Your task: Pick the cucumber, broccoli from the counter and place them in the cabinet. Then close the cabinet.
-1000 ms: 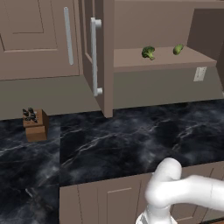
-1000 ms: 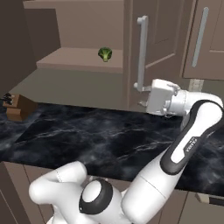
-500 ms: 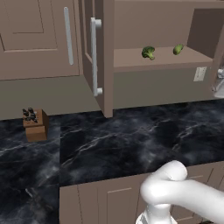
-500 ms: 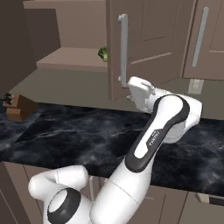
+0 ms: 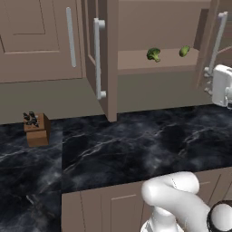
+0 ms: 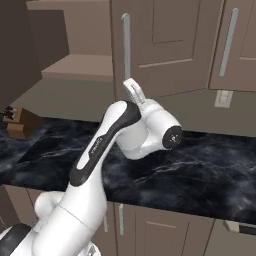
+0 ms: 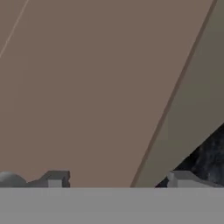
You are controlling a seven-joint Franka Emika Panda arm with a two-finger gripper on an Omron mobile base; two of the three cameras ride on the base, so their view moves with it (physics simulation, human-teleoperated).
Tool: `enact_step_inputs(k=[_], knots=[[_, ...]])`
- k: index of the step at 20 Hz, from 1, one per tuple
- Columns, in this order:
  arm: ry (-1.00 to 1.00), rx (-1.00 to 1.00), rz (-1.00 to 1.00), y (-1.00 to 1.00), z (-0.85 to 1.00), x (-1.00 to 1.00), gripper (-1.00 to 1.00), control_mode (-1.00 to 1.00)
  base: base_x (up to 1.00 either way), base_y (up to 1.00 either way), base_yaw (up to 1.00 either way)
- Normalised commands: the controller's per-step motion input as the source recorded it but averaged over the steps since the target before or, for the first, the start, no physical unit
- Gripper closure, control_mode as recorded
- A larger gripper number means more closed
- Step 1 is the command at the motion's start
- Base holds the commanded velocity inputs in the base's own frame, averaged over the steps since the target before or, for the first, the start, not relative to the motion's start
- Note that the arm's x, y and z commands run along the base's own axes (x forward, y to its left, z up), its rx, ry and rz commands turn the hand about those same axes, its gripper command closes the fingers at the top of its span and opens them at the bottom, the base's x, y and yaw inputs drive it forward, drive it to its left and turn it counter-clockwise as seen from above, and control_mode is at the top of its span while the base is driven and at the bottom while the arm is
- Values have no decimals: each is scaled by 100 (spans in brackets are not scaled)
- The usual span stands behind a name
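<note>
The broccoli (image 5: pixel 153 54) and the smooth green cucumber (image 5: pixel 184 50) lie on the inner shelf (image 5: pixel 136 61) of the brown wall cabinet. Its left door (image 5: pixel 103 59) stands wide open, edge-on. Its right door (image 5: pixel 209 45) (image 6: pixel 160 45) is swung partway across the opening. My gripper (image 6: pixel 132 86) (image 5: pixel 209 82) is pressed up by the lower part of that right door, under its silver handle (image 6: pixel 126 50). In the hand view the brown door panel (image 7: pixel 87 87) is very close, and the gripper (image 7: pixel 118 179) has its fingertips (image 7: pixel 54 178) wide apart with nothing between them.
A wooden knife block (image 5: pixel 36 129) (image 6: pixel 17 122) stands at the left on the black marble counter (image 5: pixel 136 145) (image 6: pixel 200 170). A wall outlet (image 6: pixel 223 98) sits under the neighbouring closed door (image 6: pixel 235 40). Low brown cabinet fronts (image 5: pixel 104 208) run below the counter edge.
The right cabinet door has swung further across the opening, pushed along with my hand. In the right base view it now covers the broccoli. The jaws have narrowed a little.
</note>
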Motion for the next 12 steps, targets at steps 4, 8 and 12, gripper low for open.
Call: enact_step_inputs(k=[4, 8, 12], knots=[[0, 0, -46, 31, -5, 100, -100, -100, 0, 0, 0], [0, 0, -42, 17, -1, 100, -100, -100, 0, 0, 0], [1, 0, -40, 0, 3, 100, -100, -100, 0, 0, 0]])
